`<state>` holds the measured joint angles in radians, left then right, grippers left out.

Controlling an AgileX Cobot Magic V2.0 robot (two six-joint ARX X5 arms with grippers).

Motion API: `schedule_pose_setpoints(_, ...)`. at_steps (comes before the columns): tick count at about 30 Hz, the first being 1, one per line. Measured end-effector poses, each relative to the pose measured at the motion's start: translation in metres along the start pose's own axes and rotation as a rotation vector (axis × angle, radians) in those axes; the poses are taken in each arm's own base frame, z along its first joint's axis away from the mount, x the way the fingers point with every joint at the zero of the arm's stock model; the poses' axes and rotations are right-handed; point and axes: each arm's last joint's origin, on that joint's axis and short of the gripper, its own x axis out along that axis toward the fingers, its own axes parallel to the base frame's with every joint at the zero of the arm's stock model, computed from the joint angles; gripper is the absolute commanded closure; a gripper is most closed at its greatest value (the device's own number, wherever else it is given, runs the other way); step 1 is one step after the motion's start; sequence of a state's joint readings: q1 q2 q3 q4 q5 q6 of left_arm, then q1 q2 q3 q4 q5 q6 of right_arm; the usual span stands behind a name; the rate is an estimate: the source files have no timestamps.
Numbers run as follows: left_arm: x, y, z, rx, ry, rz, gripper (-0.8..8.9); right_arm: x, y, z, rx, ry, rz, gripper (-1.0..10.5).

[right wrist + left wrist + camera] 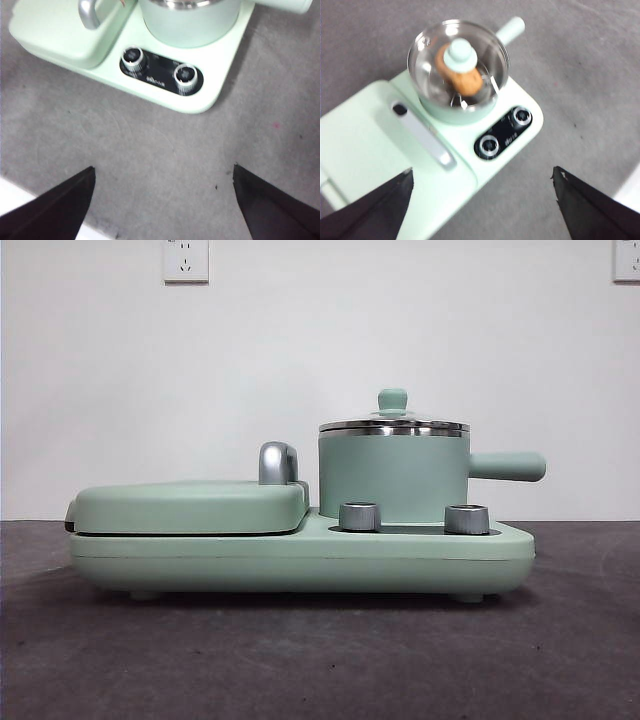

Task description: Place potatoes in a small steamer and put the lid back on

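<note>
I find the potato inside the steamer, lid seated; nothing appears left. Left pincer and right pincer gape, empty.

A: What's up top w/ the steamer?
B: Glass lid sits on it, mint knob in the middle. Potato visible thru the glass, inside the pot. Handle sticks out away from the griddle cover.
A: Base?
B: Two steel knobs on a black panel, just beside the pot. Silver griddle handle next to it.
A: Left gripper?
B: Jaws spread wide, nothing btwn them, hanging above the appliance & grey table.
</note>
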<state>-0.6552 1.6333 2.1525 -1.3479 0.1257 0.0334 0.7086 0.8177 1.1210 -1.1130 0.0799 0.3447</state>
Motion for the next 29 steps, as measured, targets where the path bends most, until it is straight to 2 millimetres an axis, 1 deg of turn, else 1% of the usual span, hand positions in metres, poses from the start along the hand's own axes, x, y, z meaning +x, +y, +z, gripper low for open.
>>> schedule_pose_setpoints(2, -0.013, -0.002, -0.015, -0.001, -0.014, 0.000, 3.76, 0.000, 0.000, 0.001, -0.005, -0.012, 0.005, 5.1)
schedule_pose_setpoints(4, -0.022, -0.004, -0.030, -0.005, -0.034, 0.001, 3.76, 0.000, 0.001, 0.002, -0.013, -0.018, 0.007, 5.1)
schedule_pose_setpoints(7, -0.033, -0.006, -0.061, -0.021, -0.061, 0.001, 3.77, 0.000, 0.001, 0.002, -0.033, -0.018, 0.007, 5.1)
schedule_pose_setpoints(8, -0.035, -0.007, -0.076, -0.031, -0.070, 0.002, 3.77, 0.000, 0.001, 0.002, -0.040, -0.018, 0.007, 5.1)
schedule_pose_setpoints(10, -0.037, -0.007, -0.100, -0.053, -0.080, 0.020, 3.78, 0.000, 0.001, 0.002, -0.052, -0.018, 0.007, 5.1)
schedule_pose_setpoints(11, -0.037, -0.008, -0.116, -0.070, -0.095, 0.030, 3.78, 0.000, 0.001, 0.002, -0.056, -0.018, 0.007, 5.1)
schedule_pose_setpoints(14, -0.034, -0.007, -0.152, -0.115, -0.157, 0.063, 3.77, 0.000, 0.001, 0.002, -0.066, -0.018, 0.007, 5.1)
schedule_pose_setpoints(17, -0.032, -0.008, -0.181, -0.145, -0.236, 0.068, 3.77, 0.000, 0.001, 0.002, -0.077, -0.019, 0.005, 5.1)
schedule_pose_setpoints(20, -0.031, -0.008, -0.203, -0.184, -0.266, 0.083, 3.78, 0.000, 0.001, 0.002, -0.079, -0.019, 0.005, 5.1)
schedule_pose_setpoints(22, -0.032, -0.008, -0.209, -0.195, -0.270, 0.090, 3.80, 0.000, 0.001, 0.002, -0.081, -0.019, 0.005, 5.1)
schedule_pose_setpoints(23, -0.034, -0.008, -0.210, -0.201, -0.281, 0.096, 4.16, 0.000, 0.001, 0.002, -0.082, -0.019, 0.005, 5.2)
schedule_pose_setpoints(24, -0.034, -0.008, -0.209, -0.201, -0.290, 0.097, 5.03, 0.000, 0.001, 0.002, -0.082, -0.019, 0.005, 5.4)
schedule_pose_setpoints(25, -0.035, -0.008, -0.209, -0.201, -0.295, 0.097, 6.54, 0.000, 0.001, 0.002, -0.082, -0.019, 0.006, 6.2)
schedule_pose_setpoints(26, -0.035, -0.008, -0.209, -0.201, -0.295, 0.098, 8.32, 0.000, 0.001, 0.002, -0.082, -0.018, 0.006, 8.4)
schedule_pose_setpoints(27, -0.035, -0.008, -0.209, -0.203, -0.294, 0.097, 7.91, 0.000, 0.001, 0.002, -0.082, -0.018, 0.006, 9.7)
schedule_pose_setpoints(28, -0.034, -0.008, -0.209, -0.205, -0.292, 0.097, 8.10, 0.000, 0.001, 0.002, -0.083, -0.018, 0.006, 9.2)
schedule_pose_setpoints(29, -0.034, -0.008, -0.209, -0.209, -0.292, 0.097, 8.09, 0.000, 0.001, 0.002, -0.084, -0.019, 0.005, 9.3)
